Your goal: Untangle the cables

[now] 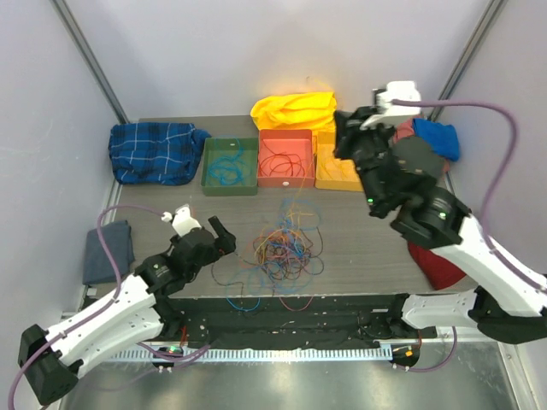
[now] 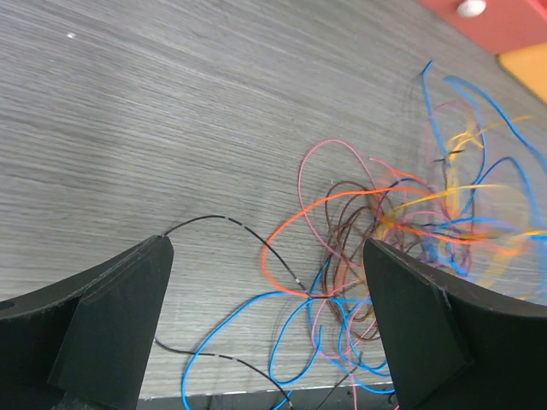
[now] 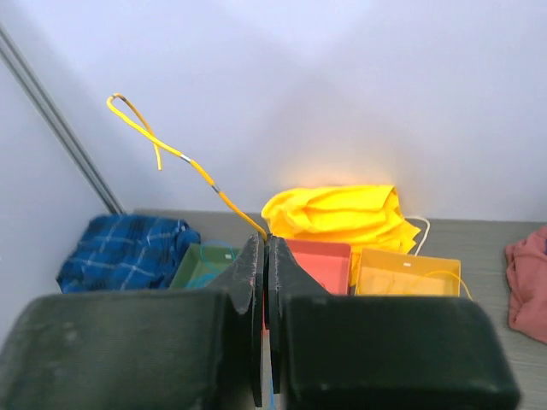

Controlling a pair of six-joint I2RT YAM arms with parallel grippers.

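At the near left of the table [image 1: 367, 252], my left arm lies low and stretches forward and to the right. The left gripper [image 1: 222, 235] tips down just beside the cables [image 1: 282, 248]. From the wrist I see its fingers [image 2: 115, 312] set wide apart, gripping nothing. A black wire, an orange loop and some blue loops lie on the wood in the gap between them. I cannot tell whether either finger touches a strand.

The tangle sits mid-table in front of the trays, a loose heap of orange, blue, red and yellow strands. A few loops trail toward the near edge.

My right arm is raised high with the elbow bent. The right gripper [image 1: 346, 141] is up over the back row, about where the red tray [image 1: 285, 182] meets the yellow tray [image 1: 338, 184]. Its fingers [image 3: 248, 286] are pressed together and pinch one yellow cable [image 3: 184, 158] at the tips. That cable climbs up and left from the pinch, kinks, and ends in a small hook in the air. Below the pinch I lose it.

The green tray [image 1: 229, 191] holds blue strands, and the red tray holds reddish ones.
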